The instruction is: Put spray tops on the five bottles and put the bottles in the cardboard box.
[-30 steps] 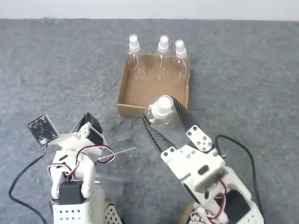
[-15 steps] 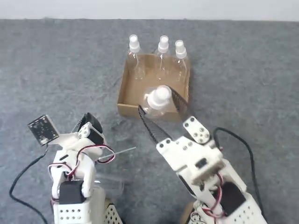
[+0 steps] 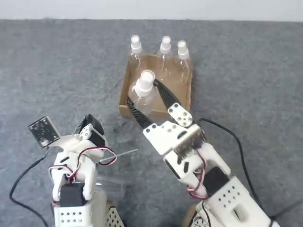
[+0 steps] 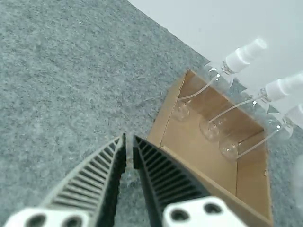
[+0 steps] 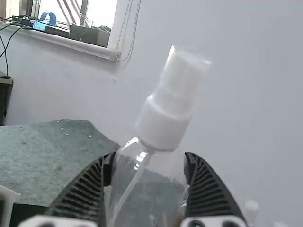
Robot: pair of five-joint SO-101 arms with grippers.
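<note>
Your right fingers point(image 3: 166, 98) pinch the bottle point(image 3: 144, 84) by its body over the box point(image 3: 124, 92). It looks light, slick and thin-walled, so squeeze gently. Your left fingers point(image 4: 111, 165) sit nearly closed, empty.

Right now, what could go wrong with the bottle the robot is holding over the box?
The right claw pinches the smooth bottle by its round body, so it might slip out. It hangs close to a side wall of the cardboard box and could catch the rim going down. Swinging further in, it might bump the three bottles standing at the far side.
</note>
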